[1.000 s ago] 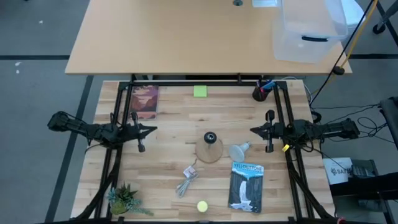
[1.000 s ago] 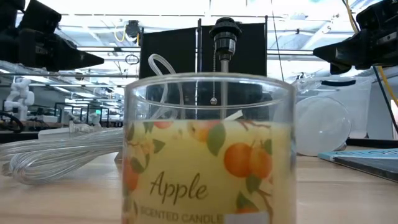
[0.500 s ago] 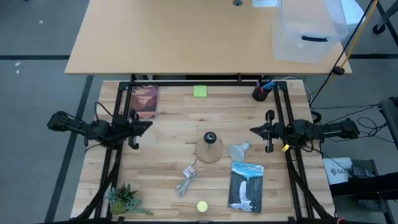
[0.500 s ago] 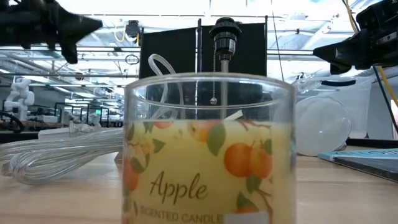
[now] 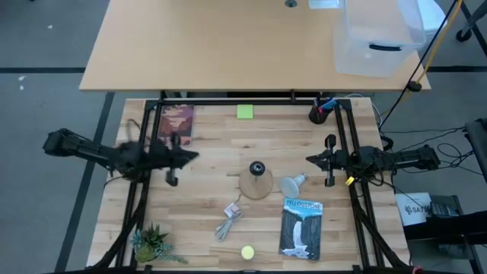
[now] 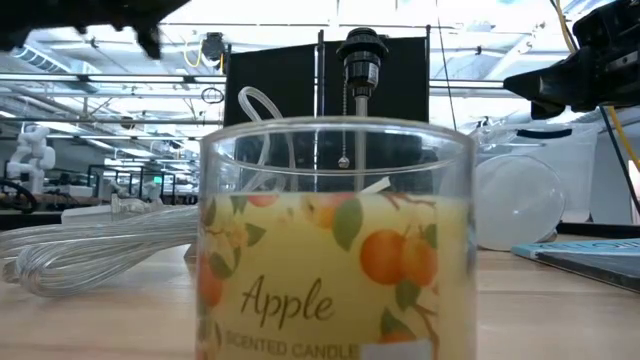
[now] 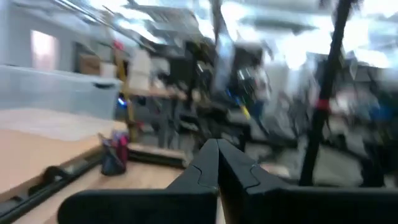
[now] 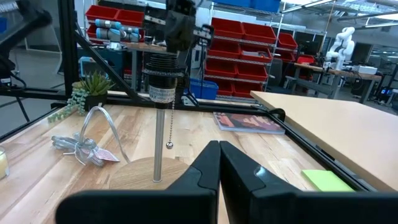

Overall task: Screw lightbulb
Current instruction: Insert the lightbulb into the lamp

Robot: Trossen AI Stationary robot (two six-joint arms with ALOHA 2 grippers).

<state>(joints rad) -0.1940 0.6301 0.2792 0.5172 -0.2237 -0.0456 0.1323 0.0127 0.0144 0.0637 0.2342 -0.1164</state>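
Over the last second the left end effector (image 5: 190, 157) has been swung from its rest pose: first drawn back a little, now pushed further in over the surface (image 5: 205, 190) and blurred with motion. Its fingers (image 7: 214, 168) are seen pressed together, with nothing between them. The right end effector (image 5: 310, 160) has not been moved at all; its fingers (image 8: 214, 165) are likewise closed and empty.

The lightbulb (image 5: 291, 183) is left untouched on the surface, lying on its side just inward of the right end effector and slightly nearer the front edge, and well apart from the left one. The wooden lamp base (image 5: 256, 183) with its black socket (image 5: 257, 167) is found beside the bulb, between the two end effectors.

The task is judged to be only starting: no grasp has been made, and the closed jaws would have to be opened before the bulb can be taken.
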